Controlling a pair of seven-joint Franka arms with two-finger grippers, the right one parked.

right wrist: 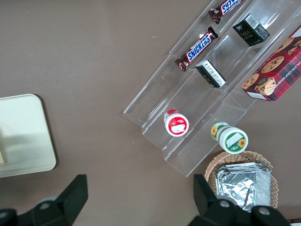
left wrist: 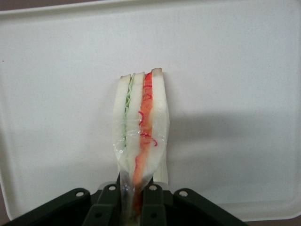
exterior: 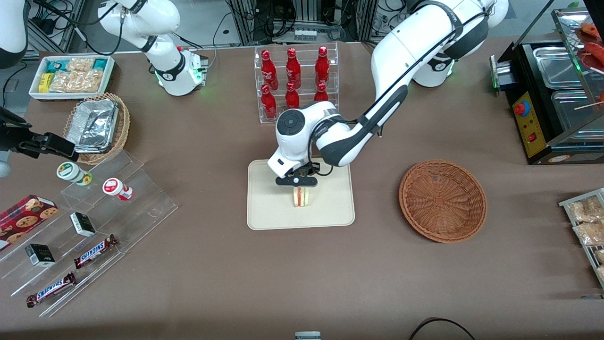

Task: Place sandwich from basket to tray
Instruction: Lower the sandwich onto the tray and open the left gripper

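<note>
Sandwich (exterior: 301,197) over the tray (exterior: 264,212), pinched in the gripper (exterior: 300,188)

Gripper hangs right above the tray's middle, fingers (left wrist: 153,205) closed tight on the wrapped sandwich's upper edge; the wedge stands on edge, its lower end at the tray surface, though contact can't be made out. Off toward the working arm's end of the table from the tray sits the basket (exterior: 442,200), nothing in it

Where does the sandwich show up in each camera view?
Front view: sandwich stands on the tray, under the pincer.
Left wrist view: sandwich pinched by the pincer, over the tray.
Right wrist view: only a sliver at the edge.
Shared landmark: the tray.
</note>
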